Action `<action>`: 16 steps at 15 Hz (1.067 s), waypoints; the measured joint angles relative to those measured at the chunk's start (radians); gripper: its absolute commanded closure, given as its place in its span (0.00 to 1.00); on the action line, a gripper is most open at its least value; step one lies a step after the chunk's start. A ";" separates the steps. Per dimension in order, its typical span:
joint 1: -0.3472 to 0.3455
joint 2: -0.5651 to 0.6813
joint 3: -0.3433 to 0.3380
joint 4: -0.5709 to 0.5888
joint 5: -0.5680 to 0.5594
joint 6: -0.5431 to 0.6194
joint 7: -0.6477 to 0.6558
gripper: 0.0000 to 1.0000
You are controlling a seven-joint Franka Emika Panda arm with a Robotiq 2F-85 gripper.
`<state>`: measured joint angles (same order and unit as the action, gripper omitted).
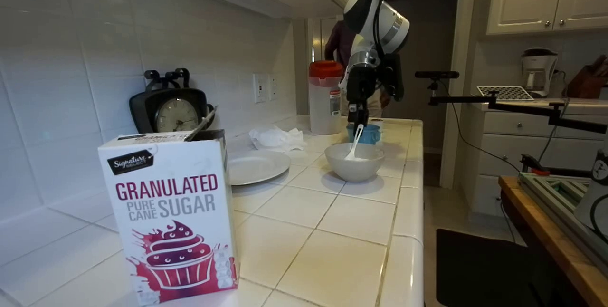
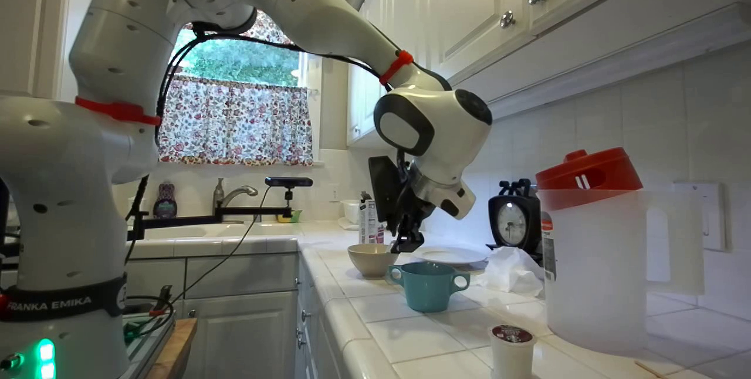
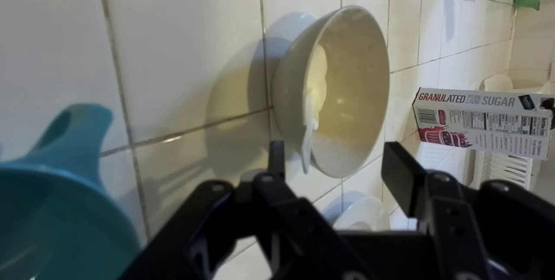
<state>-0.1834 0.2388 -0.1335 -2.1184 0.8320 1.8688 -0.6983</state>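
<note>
One white plastic spoon (image 1: 355, 145) leans in the round pale bowl (image 1: 354, 169), right of centre in an exterior view, its head down inside and its handle slanting up past the rim. The end effector (image 3: 336, 158) has its fingers spread partway, with a clear gap between them and nothing pinched. In the wrist view the handle's tip appears close to the finger on the left; whether they touch, I cannot tell.

As I judge it, the reach to the spoon is nearly complete, while a hold on the handle is not yet made and the spoon is not yet lifted.

Whether the bowl contains anything else is unclear: the white patch inside may be only the spoon's head. The granulated sugar carton (image 1: 166, 219) stands upright at the lower left of an exterior view, its top flap raised, well apart from the bowl. A teal two-handled cup (image 2: 431, 290) stands upright on the tiled surface (image 1: 327, 259), near the bowl and at the lower left of the wrist view; what it holds, if anything, cannot be made out.
</note>
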 measured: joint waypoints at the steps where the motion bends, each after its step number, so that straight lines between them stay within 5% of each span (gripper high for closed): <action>1: 0.000 0.000 0.000 0.000 0.000 0.000 0.000 0.42; 8: 0.000 -0.001 0.002 -0.015 0.000 -0.004 0.000 0.45; 13: 0.000 -0.002 0.007 -0.021 0.000 -0.004 0.000 0.69; 14: 0.000 -0.003 0.007 -0.021 0.000 -0.004 0.000 0.64; 16: 0.000 -0.004 0.007 -0.021 0.000 -0.004 0.000 0.72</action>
<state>-0.1838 0.2352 -0.1266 -2.1395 0.8320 1.8651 -0.6983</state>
